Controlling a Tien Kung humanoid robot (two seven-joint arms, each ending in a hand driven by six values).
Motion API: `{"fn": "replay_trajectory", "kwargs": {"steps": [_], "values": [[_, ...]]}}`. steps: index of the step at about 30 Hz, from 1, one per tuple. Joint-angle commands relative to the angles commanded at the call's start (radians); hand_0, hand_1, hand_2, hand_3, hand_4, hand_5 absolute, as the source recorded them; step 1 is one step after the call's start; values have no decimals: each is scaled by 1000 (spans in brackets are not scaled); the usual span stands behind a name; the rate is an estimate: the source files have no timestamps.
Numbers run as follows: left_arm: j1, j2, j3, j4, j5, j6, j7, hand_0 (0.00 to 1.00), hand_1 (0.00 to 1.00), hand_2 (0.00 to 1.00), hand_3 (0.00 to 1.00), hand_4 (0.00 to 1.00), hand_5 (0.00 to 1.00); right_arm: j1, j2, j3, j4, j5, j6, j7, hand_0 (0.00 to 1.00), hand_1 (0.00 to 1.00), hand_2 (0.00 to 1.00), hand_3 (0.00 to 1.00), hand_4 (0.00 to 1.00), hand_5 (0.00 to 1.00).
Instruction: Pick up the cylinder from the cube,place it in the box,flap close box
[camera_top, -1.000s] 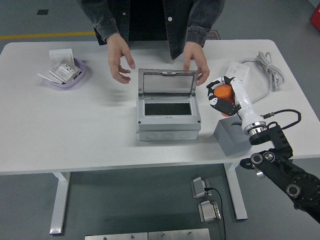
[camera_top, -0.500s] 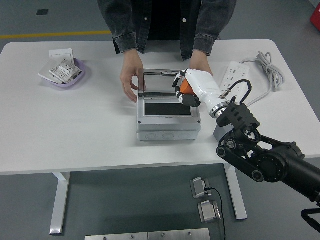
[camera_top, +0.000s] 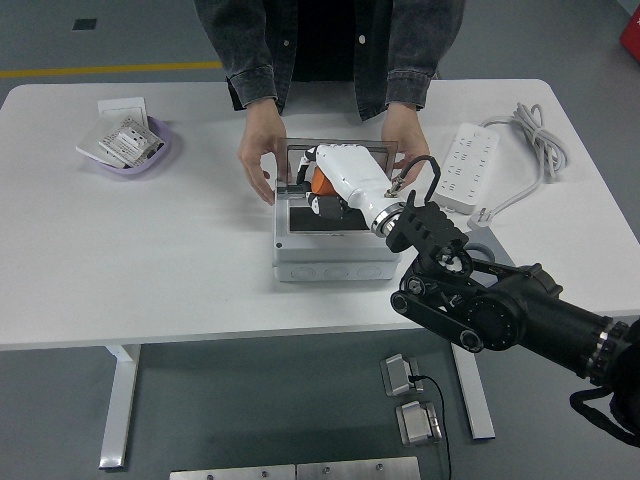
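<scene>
My right hand (camera_top: 322, 188) is white with black fingers and is shut on the orange cylinder (camera_top: 320, 184). It holds it over the open grey box (camera_top: 335, 256), above the left part of the dark opening. The clear lid (camera_top: 300, 158) stands up at the back. A person's two hands (camera_top: 258, 160) hold the lid's two sides. The grey cube (camera_top: 482, 246) is mostly hidden behind my right arm (camera_top: 500, 305). My left arm is out of view.
A purple bowl (camera_top: 152, 150) with paper packets stands at the back left. A white power strip (camera_top: 465, 168) with its cable lies at the back right. The person stands at the far edge.
My right hand has carried the cylinder from above the cube leftward to over the box opening. The person's hands moved in and took hold of the lid's sides.
</scene>
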Motion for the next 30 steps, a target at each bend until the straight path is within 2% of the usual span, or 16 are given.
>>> {"fn": "replay_trajectory", "kwargs": {"steps": [8, 16, 17, 22, 23, 28, 29, 30], "values": [[-5, 0, -3, -2, 9, 0, 0, 628, 648, 615, 628, 663, 193, 6, 5, -48, -36, 43, 5, 28, 2, 62, 167, 183, 2, 2], [-13, -1, -28, -7, 42, 1, 0, 628, 648, 614, 628, 662, 195, 18, -5, -16, -68, 81, 72, 94, 2, 67, 174, 191, 2, 2], [-13, -1, -28, -7, 43, 1, 0, 628, 648, 615, 628, 662, 195, 18, -7, -12, -70, 85, 77, 99, 2, 90, 237, 265, 2, 2], [-13, -1, -20, -6, 37, 0, 0, 628, 648, 615, 628, 662, 195, 14, -10, -8, -74, 104, 84, 112, 2, 90, 237, 265, 2, 2], [-13, -1, -19, -6, 36, 0, 1, 629, 649, 614, 628, 661, 196, 13, -10, -8, -74, 105, 84, 113, 86, 240, 448, 588, 632, 192], [-15, -1, -17, -5, 36, 0, 1, 629, 649, 614, 628, 661, 196, 7, -8, -5, -74, 117, 77, 121, 86, 240, 448, 588, 632, 192], [-15, -1, -17, -5, 35, 0, 1, 629, 648, 614, 628, 660, 196, 6, -8, -4, -74, 119, 75, 122, 165, 310, 457, 599, 784, 420], [-15, -1, -15, -5, 34, 0, 1, 629, 648, 614, 628, 660, 196, 5, -7, -2, -73, 121, 73, 124, 165, 310, 457, 599, 784, 420]]}}
